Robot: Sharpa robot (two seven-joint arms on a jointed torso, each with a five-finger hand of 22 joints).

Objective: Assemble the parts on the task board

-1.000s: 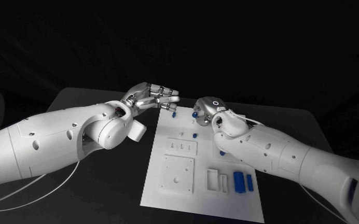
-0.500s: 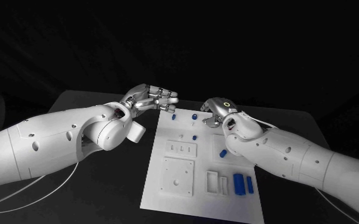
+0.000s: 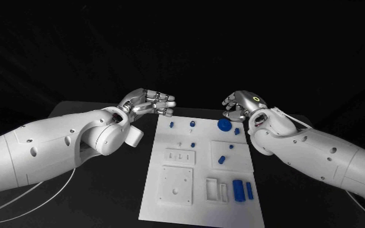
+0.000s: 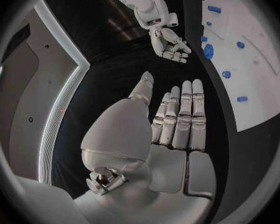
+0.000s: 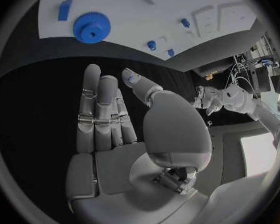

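White task board (image 3: 201, 186) mid-counter, blue gear (image 3: 224, 125) at far edge. Left hand (image 3: 151, 103), right hand (image 3: 242, 105) hover beyond, fingers apart, empty. Between steps; next: grasp a part.

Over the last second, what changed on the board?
The right robot hand moved off the far end of the task board toward the robot's right and now hovers open past its corner, holding nothing. A blue gear now shows on the board where that hand had been. The left robot hand stayed beside the board's far left corner, and the other blue parts kept their places.
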